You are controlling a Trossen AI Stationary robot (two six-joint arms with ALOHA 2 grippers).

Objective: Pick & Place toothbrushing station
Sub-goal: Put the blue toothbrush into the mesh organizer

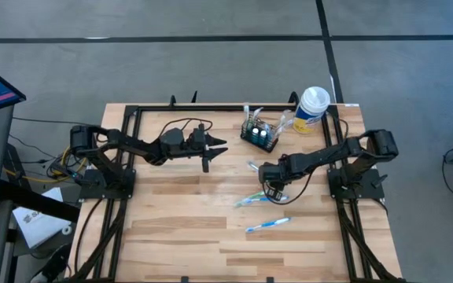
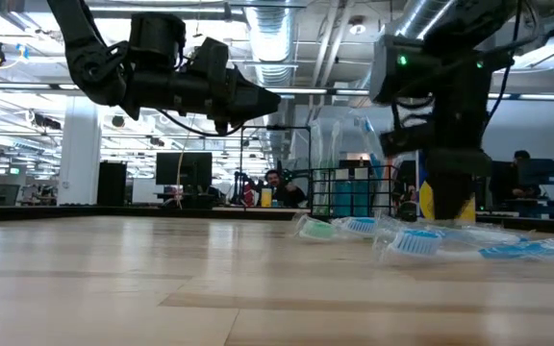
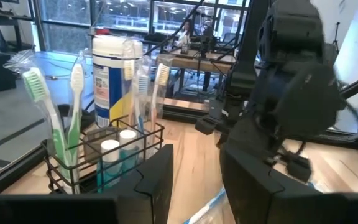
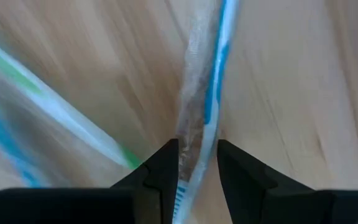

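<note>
Worktop (image 1: pixel 187 228): pale wood planks inside a black frame, grey floor around it.
Left end effector (image 1: pixel 215 147): raised above the worktop, fingers narrowly parted, nothing between them.
Toothbrushing station (image 1: pixel 258 135): black wire caddy just ahead of the left end effector, upright toothbrushes in it.
Canister (image 1: pixel 311 109): beyond the caddy.
Right end effector (image 4: pixel 196 163): low over the worktop, fingers narrowly straddling a wrapped blue toothbrush (image 4: pixel 211 93); grip cannot be told.

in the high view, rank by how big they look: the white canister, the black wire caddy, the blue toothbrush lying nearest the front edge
1. white canister
2. black wire caddy, close to the canister's size, so that order is unsure
3. blue toothbrush: longest but very thin, least area
</note>
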